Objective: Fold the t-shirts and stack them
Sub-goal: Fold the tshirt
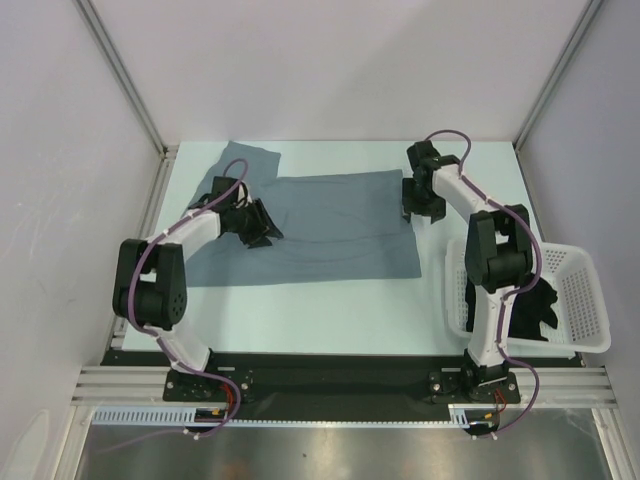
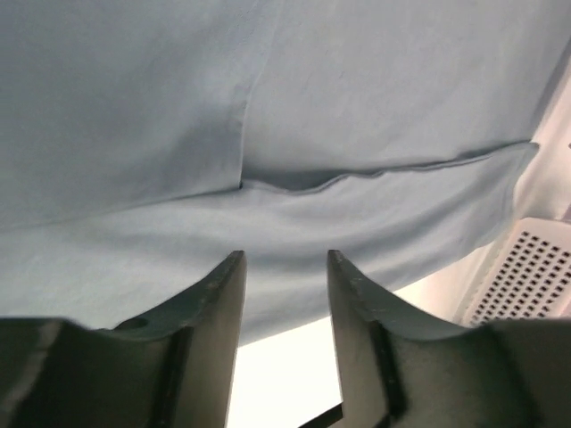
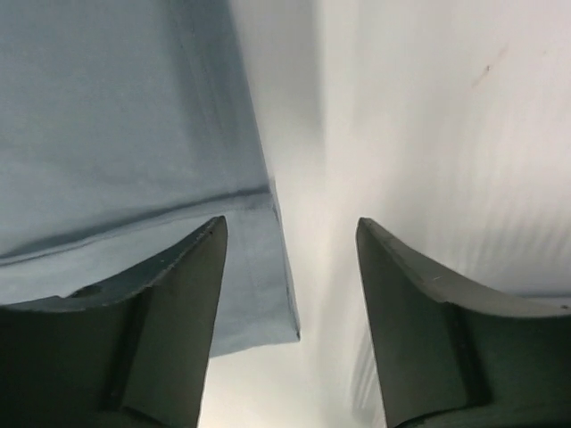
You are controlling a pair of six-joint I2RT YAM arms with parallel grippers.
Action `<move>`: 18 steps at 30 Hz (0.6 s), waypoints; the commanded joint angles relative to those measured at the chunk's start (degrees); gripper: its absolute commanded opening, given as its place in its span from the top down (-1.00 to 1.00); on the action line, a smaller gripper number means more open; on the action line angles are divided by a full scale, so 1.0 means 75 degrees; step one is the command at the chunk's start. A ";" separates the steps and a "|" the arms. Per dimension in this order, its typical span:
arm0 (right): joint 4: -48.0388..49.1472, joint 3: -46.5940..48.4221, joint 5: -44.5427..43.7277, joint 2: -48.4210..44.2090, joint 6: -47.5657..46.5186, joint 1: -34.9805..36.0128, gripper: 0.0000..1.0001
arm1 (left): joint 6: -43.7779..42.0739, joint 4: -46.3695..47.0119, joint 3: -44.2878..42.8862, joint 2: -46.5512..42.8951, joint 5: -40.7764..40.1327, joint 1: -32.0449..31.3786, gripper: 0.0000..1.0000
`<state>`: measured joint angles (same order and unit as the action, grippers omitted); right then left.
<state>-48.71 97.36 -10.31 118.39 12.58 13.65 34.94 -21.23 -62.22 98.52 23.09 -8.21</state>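
A slate grey-blue t-shirt [image 1: 330, 225] lies spread flat across the middle of the table, one sleeve reaching toward the back left. My left gripper [image 1: 264, 233] hovers over the shirt's left part. In the left wrist view its jaws [image 2: 285, 255] stand apart with nothing between them, and the cloth [image 2: 268, 134] with a folded hem lies just beyond. My right gripper [image 1: 413, 210] is over the middle of the shirt's right edge, open wide [image 3: 290, 221]. That edge of the shirt [image 3: 259, 294] lies loose on the table between the fingers. A black t-shirt [image 1: 532, 308] sits in the basket.
A white lattice basket [image 1: 585, 290] stands at the right edge of the table beside the right arm, and its wall [image 2: 526, 272] also shows in the left wrist view. Grey walls and metal frame posts close in the table on three sides.
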 commanded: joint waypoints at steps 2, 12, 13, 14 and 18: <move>-0.0127 -0.0265 0.0096 -0.0889 0.0338 0.0207 -0.34 | -0.0463 -0.0824 -0.0317 -0.0794 -0.0464 0.0004 -0.04; 0.0869 -0.2503 0.1165 -0.2589 0.0398 0.0606 -1.00 | -0.1247 -0.1704 0.1052 -0.3030 -0.0794 0.2333 -0.32; 0.0881 -0.2656 0.1094 -0.2833 0.0339 0.0617 -1.00 | -0.1353 -0.1855 0.1192 -0.3232 -0.0840 0.2975 -0.33; 0.0881 -0.2831 0.1058 -0.2952 0.0304 0.0594 -0.99 | -0.1470 -0.1914 0.1426 -0.3396 -0.0887 0.3283 -0.33; 0.1150 -0.3721 0.1291 -0.3550 0.0536 0.0606 -0.98 | -0.1683 -0.2091 0.1861 -0.3749 -0.1110 0.4386 -0.33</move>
<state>-43.03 72.58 -1.91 96.20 15.90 18.31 25.43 -34.06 -50.43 71.94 16.08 21.58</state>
